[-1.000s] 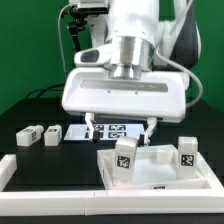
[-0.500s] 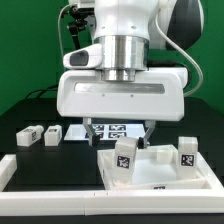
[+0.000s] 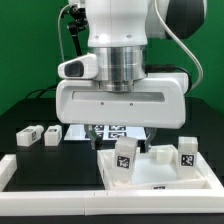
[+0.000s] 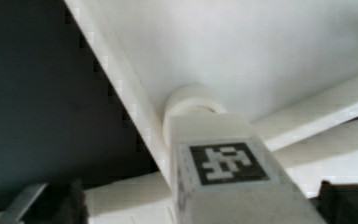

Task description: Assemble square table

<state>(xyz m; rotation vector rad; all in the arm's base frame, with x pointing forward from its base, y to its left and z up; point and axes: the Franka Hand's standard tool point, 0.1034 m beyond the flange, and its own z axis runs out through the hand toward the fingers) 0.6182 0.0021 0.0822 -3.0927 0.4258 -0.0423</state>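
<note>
Right now my pincer stands wide open and holds nothing: in the wrist view one of my fingers shows dark on each side of a white leg, and there is clear space between each one and the leg's flanks. That leg is what the coming move turns on. It sits straight below me, about centred in the gap, on the square top, with its tagged face turned sideways toward the exterior camera. Its long axis runs lengthwise through the gap, from the rounded far end back toward me, and so crosswise to the line my fingers close along. I judge they would meet its narrow width, not its length. I can tell from the exterior view that it stands upright, and that it is the left one of the two legs on the top, since my own body does not hide the spot. A spare leg and its neighbour lie well off to one side of me, on the exterior view's left, too far to matter for this grasp.
</note>
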